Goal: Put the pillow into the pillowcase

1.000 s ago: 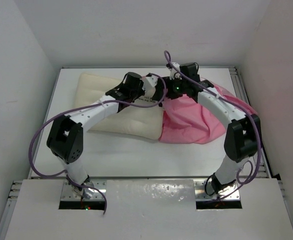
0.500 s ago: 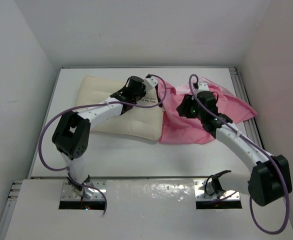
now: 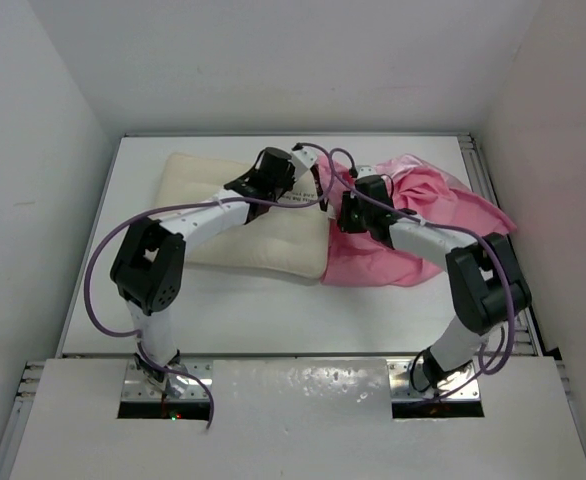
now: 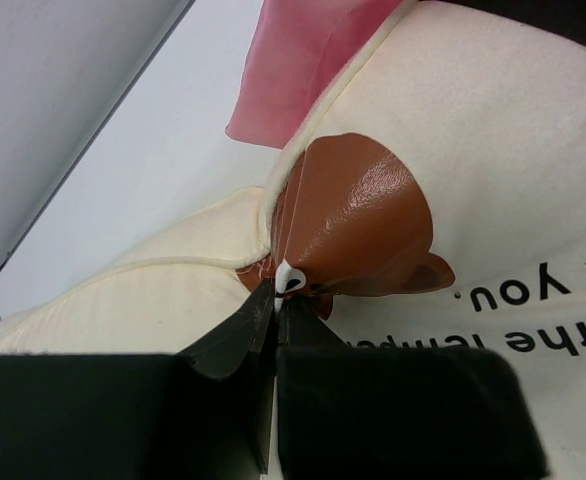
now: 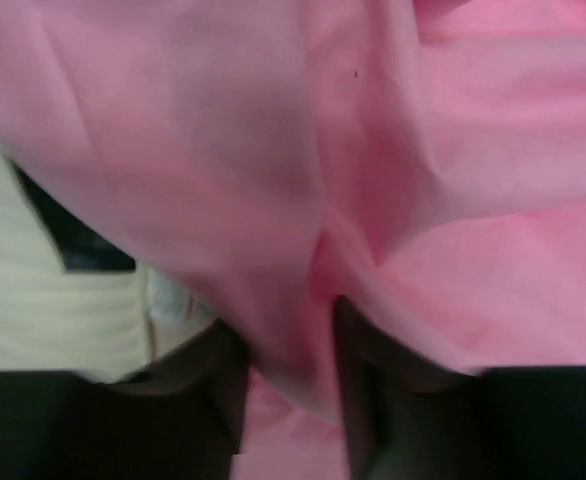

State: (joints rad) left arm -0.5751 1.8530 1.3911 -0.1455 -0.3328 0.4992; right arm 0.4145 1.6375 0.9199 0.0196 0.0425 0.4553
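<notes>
my left gripper (image 4: 278, 298) was closed tight on a thin pinch of the pillow (image 4: 493, 150), right at the brown bear mark (image 4: 358, 225). my right gripper (image 5: 289, 360) was closed partway on a bunched fold of the pillowcase (image 5: 453, 200), and the pink satin filled the gap between the jaws. the pillow lay flat on the far left of the table (image 3: 273, 310). its right end met the crumpled pillowcase on the right, and a flap of pink lay over one corner.

i judged the mouth of the case was not yet open around the pillow. the biggest risk was the satin. it looked slick, and a pull could slide it out of my right grip or gather it into a knot with no opening. i couldn't tell whether i held one layer or both; if both, the mouth would be pinned closed and the pillow would only shove the case along. my left pinch was shallow, so a hard drag could tear it free. my wrists were close together, so they might collide.
</notes>
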